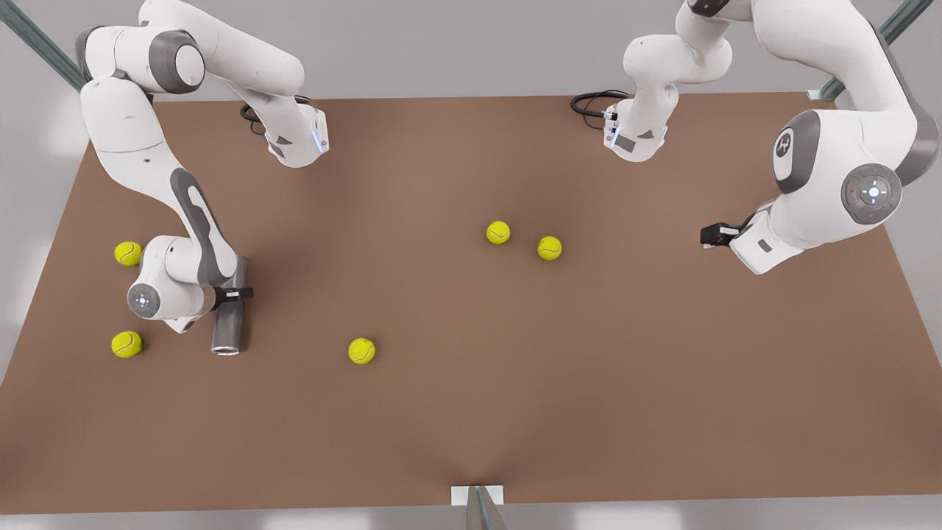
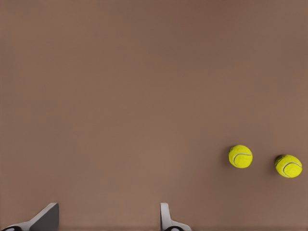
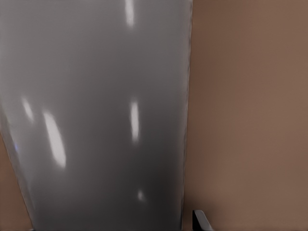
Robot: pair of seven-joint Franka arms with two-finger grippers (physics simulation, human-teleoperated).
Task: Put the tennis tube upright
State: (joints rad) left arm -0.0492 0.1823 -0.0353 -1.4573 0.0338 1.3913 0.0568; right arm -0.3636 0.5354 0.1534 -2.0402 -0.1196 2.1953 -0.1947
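**Brown table, tube lying flat**

Brown table (image 1: 471, 412) carries the tennis tube (image 1: 229, 316), lying at the front view's left, silvery rim toward the camera. Right gripper (image 1: 237, 294) pinches its middle. Left gripper (image 1: 711, 235) hangs spread, well apart. 5 tennis balls (image 1: 498, 232) lie scattered.

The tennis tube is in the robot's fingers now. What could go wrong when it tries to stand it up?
The right gripper grips the tennis tube partway along its side, so the smooth, shiny metal could slip or twist in the fingers as it tips up.

Two tennis balls lie close to that arm, and a swing might knock them rolling.

The left gripper waits open at the front view's right, too far away to steady the tube.
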